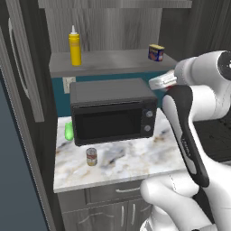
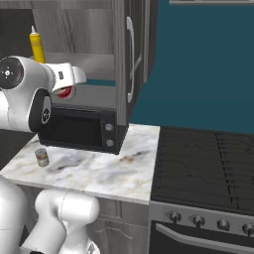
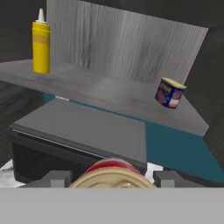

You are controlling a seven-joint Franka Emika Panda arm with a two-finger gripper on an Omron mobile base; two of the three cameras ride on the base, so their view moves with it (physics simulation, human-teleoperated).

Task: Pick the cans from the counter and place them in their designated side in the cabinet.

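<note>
Clamping a red can [image 3: 111,173] at its sides, the fingers [image 3: 111,178] hold it before the cabinet shelf [image 3: 109,92]; rigid, smooth, light metal, likely slippery; second can [image 1: 91,156] waits on counter [image 1: 135,162].

Your left base view looks forward and down from behind the arm's left; your right base view does likewise from its right. Both share the microwave [image 1: 113,110] on the counter [image 1: 135,164] beneath the cabinet [image 1: 108,27]. Your hand view sits close, facing the cabinet's shelf [image 3: 109,92].
</note>
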